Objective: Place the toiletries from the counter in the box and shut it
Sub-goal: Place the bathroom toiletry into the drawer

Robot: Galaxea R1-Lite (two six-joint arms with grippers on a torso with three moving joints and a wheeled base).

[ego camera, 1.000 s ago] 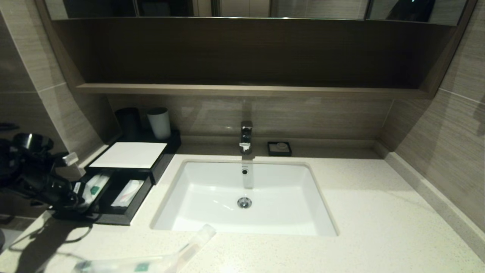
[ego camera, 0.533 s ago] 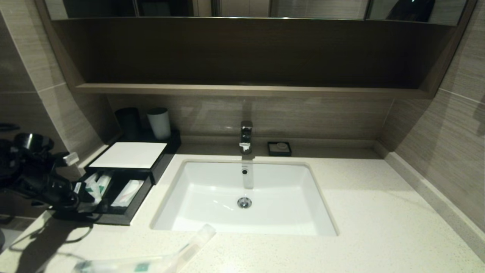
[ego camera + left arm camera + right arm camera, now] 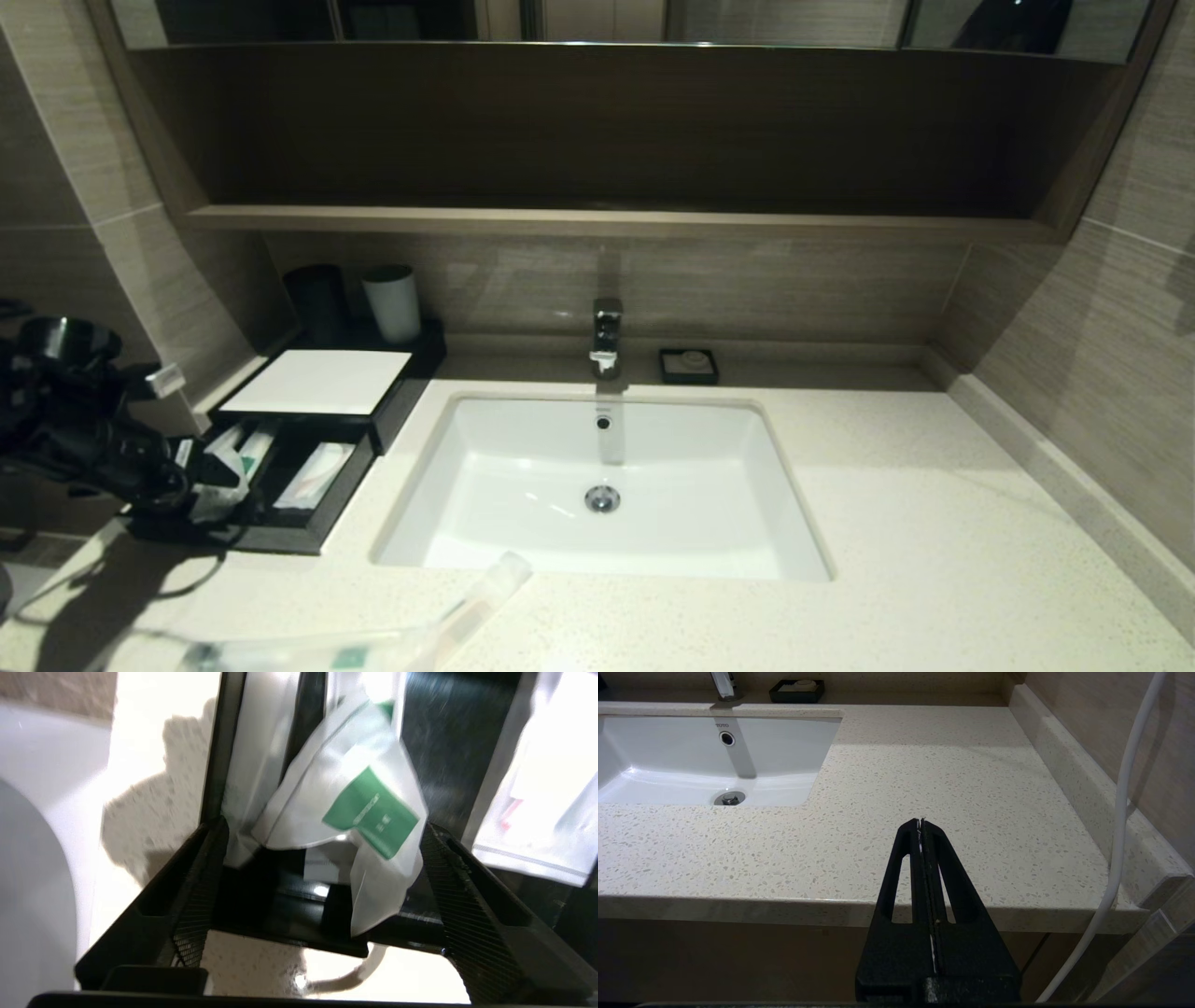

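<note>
Release step: my left gripper (image 3: 322, 868) stands wide open, holding nothing, over the box (image 3: 317, 383) drawer, short pouch (image 3: 355, 826) lying inside. Next, fetch the long packets (image 3: 373, 635) from the desk (image 3: 934, 560).

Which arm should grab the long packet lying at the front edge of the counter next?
Left. The left gripper is open at the drawer, nearer the long packet; the right gripper sits shut off the counter's front.
</note>
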